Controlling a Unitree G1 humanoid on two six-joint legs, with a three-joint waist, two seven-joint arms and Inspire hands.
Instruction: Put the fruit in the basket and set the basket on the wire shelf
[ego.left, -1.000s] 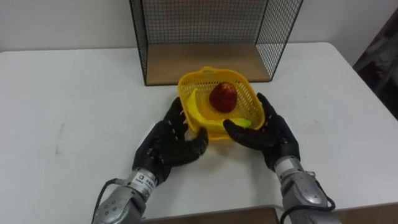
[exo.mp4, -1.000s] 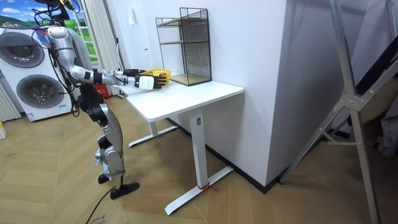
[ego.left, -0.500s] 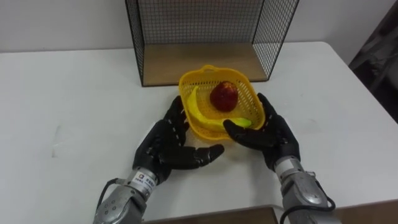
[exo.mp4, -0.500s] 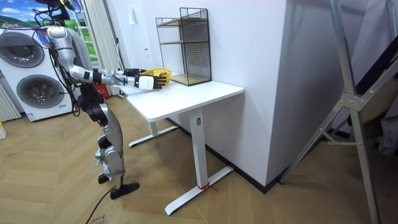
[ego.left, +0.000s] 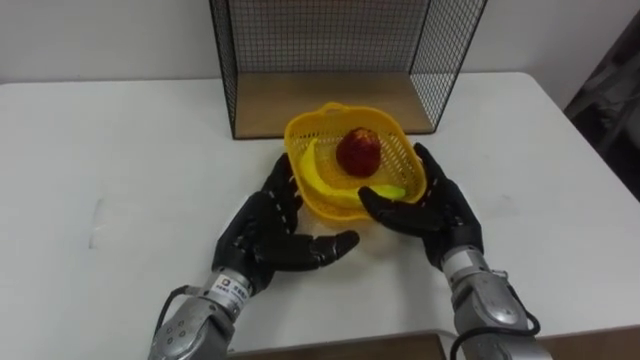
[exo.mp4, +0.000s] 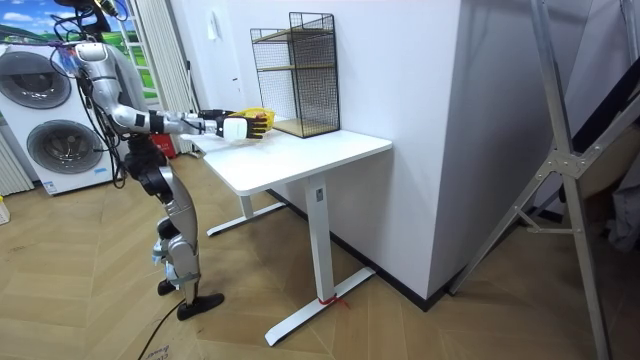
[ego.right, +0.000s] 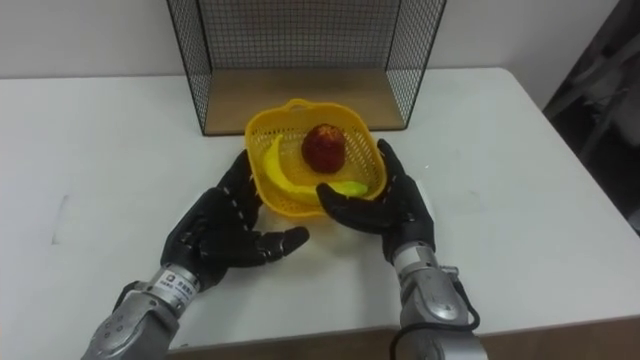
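A yellow plastic basket (ego.left: 402, 150) stands on the white table (ego.left: 130, 150), just in front of the black wire shelf (ego.left: 330, 100) with its wooden floor. In the basket lie a red apple (ego.left: 358, 152) and a banana. My left hand (ego.left: 262, 235) is open, its straight fingers against the basket's left side and its thumb spread out in front. My right hand (ego.left: 440, 212) is open too, with fingers along the basket's right side and the thumb lying across the front wall. In the room view I stand at the table's end, arms stretched out to the basket (exo.mp4: 258, 122).
The shelf's open front faces me, with wire walls left and right. Bare tabletop lies on both sides of the basket. The table's right edge (ego.left: 590, 160) is close by. Washing machines (exo.mp4: 50, 110) stand behind me in the room view.
My left thumb has swung away from the basket's front wall and now points out to the right. The basket and my right hand have hardly moved.
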